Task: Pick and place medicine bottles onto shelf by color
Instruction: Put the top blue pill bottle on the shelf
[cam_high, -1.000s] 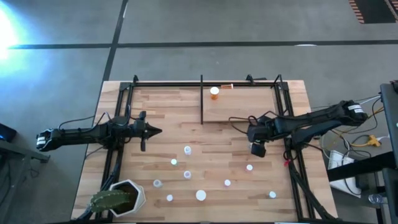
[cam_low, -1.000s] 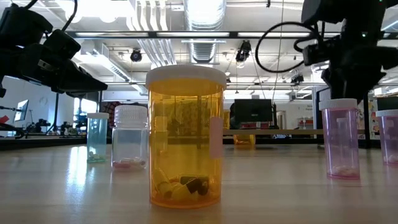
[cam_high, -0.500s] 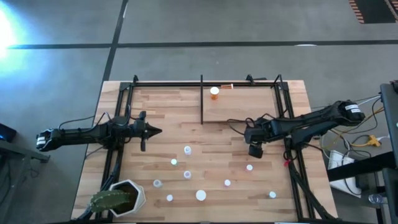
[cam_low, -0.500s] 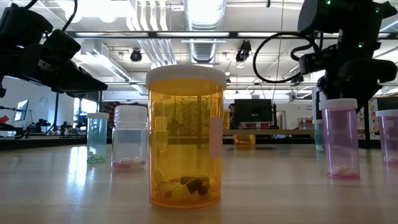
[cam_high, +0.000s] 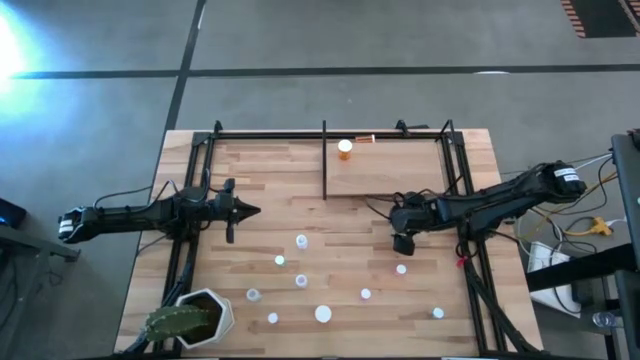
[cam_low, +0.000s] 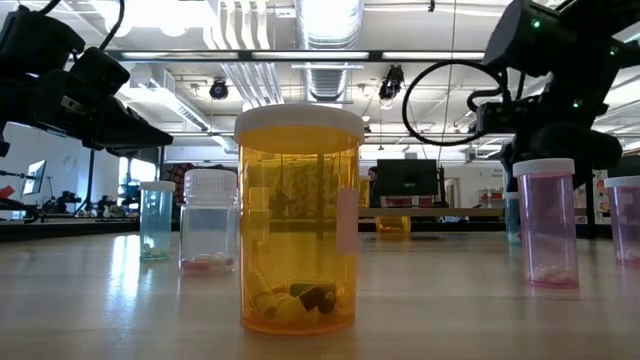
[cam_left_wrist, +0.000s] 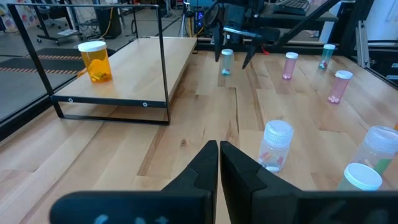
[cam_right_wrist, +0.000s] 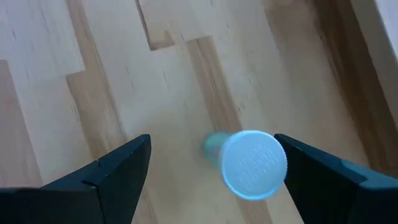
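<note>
1. Medicine bottles (cam_high: 323, 314) stand scattered upright across the near half of the wooden table (cam_high: 270, 190); one orange bottle (cam_high: 345, 149) already sits on the shelf (cam_high: 385, 175) at the far edge.
2. Right gripper (cam_right_wrist: 211, 165) hangs directly over a bluish bottle (cam_right_wrist: 254, 164), fingers spread wide to either side of its cap, not touching it.
3. Left gripper (cam_left_wrist: 219, 163) hovers over the table's left side, fingers pressed together, grasping nothing.
4. In the low view, a large orange bottle (cam_low: 299, 220) stands nearest, with clear, bluish and pink bottles behind.
5. A potted cactus (cam_high: 190, 318) occupies the near left corner.
</note>
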